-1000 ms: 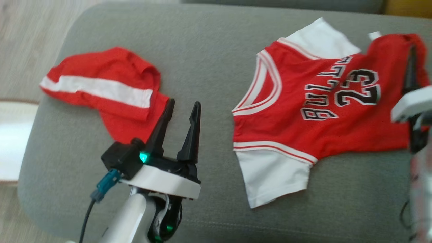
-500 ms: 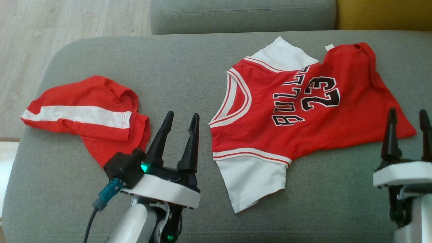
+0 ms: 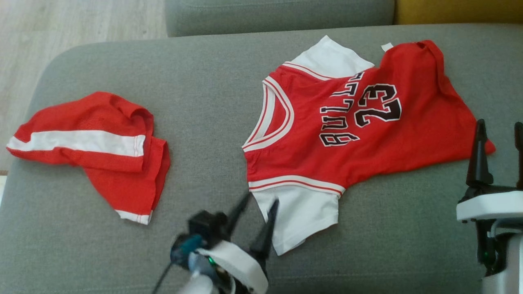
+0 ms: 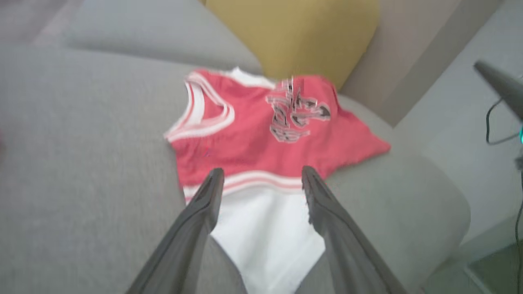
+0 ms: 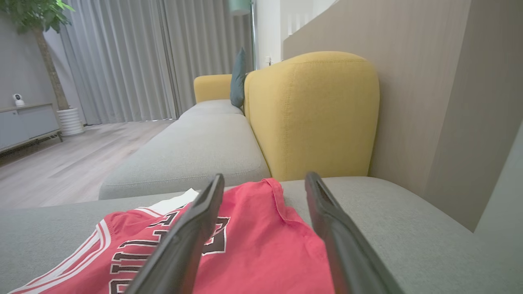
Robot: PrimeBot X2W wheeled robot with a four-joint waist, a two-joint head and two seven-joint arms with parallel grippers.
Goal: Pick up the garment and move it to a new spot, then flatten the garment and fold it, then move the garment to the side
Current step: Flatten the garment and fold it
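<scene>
The garment, a red jersey (image 3: 359,134) with white sleeves and "BULLS 23" on it, lies mostly spread on the grey sofa seat (image 3: 204,102), its hem bunched at the right. My left gripper (image 3: 261,199) is open, blurred, its tips at the left edge of the near white sleeve (image 3: 302,212). In the left wrist view the open fingers (image 4: 261,173) frame that sleeve (image 4: 265,228) below the red body (image 4: 253,139). My right gripper (image 3: 500,123) stands open at the jersey's right tip, nothing between its fingers (image 5: 265,177), which hang above the red cloth (image 5: 253,245).
Red shorts (image 3: 102,155) with a white stripe lie crumpled on the seat's left part. A yellow armrest (image 5: 314,114) rises behind the jersey, and a second grey seat (image 5: 192,151) continues beyond. Wooden floor (image 3: 61,24) lies past the far left edge.
My left gripper has swung right and nearer, from beside the shorts to the jersey's near white sleeve. The head camera has shifted, and my right gripper still shows at the lower right.
</scene>
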